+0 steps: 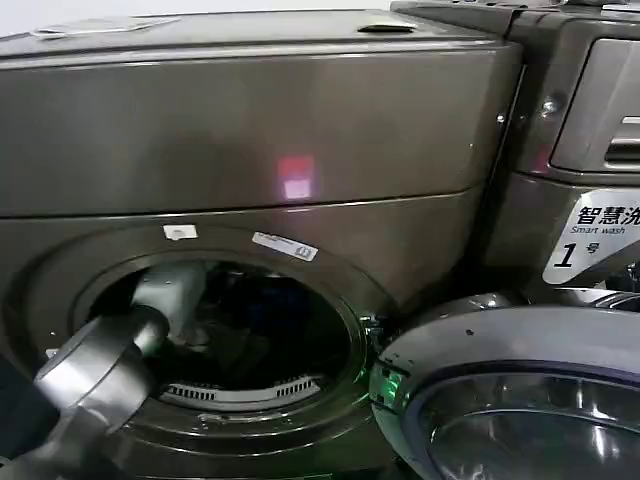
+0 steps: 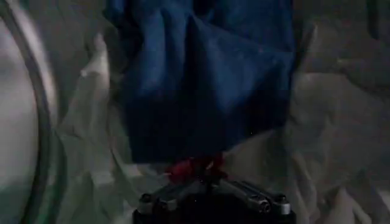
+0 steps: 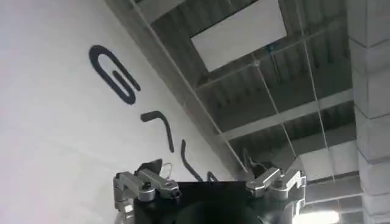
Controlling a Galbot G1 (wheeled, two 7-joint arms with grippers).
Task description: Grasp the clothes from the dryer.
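My left arm reaches through the round opening of the dark grey dryer into the drum. Inside, a blue cloth lies over pale white clothes. My left gripper has its red fingertips pressed together on the blue cloth's edge, so it is shut on it. My right gripper points up at a ceiling and a white wall with dark lettering, away from the dryer. Its two linkages stand wide apart and nothing is between them.
The dryer's round door hangs open to the right of the opening, with a green light at its hinge. A second machine with a white "Smart wash 1" label stands at the right. The drum's metal rim runs along one side of the left wrist view.
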